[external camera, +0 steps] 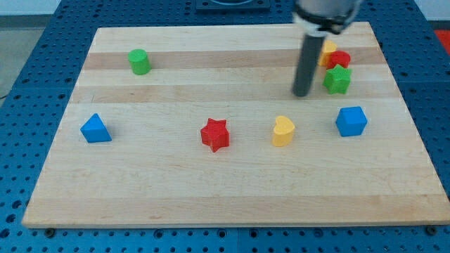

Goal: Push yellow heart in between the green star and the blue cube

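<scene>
Yellow heart [283, 131]: sitting at 7 o'clock from the green star [337, 79], 9 o'clock from the blue cube [351, 121].
Handling: likely light, rigid, sliding easily; pushing its left flank seems best.
My tip [302, 93]: hovering at 1 o'clock of the heart, touching nothing, holding nothing.
Obscured: the rod is partly hiding a yellow block [328, 50] beside the red block [340, 60]; shapes unclear.

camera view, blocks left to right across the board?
blue triangle → green cylinder → red star → yellow heart → my tip → blue cube. The green star, red and yellow blocks by the rod overlap, so they are left out.
</scene>
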You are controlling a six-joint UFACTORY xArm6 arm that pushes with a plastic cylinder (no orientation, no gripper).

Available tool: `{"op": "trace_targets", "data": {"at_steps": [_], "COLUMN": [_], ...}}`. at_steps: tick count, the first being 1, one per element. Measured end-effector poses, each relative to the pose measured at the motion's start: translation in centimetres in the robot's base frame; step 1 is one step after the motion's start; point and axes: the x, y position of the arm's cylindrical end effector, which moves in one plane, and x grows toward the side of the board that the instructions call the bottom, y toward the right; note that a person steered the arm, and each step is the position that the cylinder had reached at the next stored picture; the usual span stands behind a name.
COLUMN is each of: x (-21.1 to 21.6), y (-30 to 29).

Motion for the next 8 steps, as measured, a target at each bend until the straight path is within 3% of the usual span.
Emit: {"op": "trace_targets", "data": {"at_steps": [1,2,5,8], "x": [0.7,4.5,12.8,6.7], "y": [-8.5,-10.7,-5.4,0.8]}}
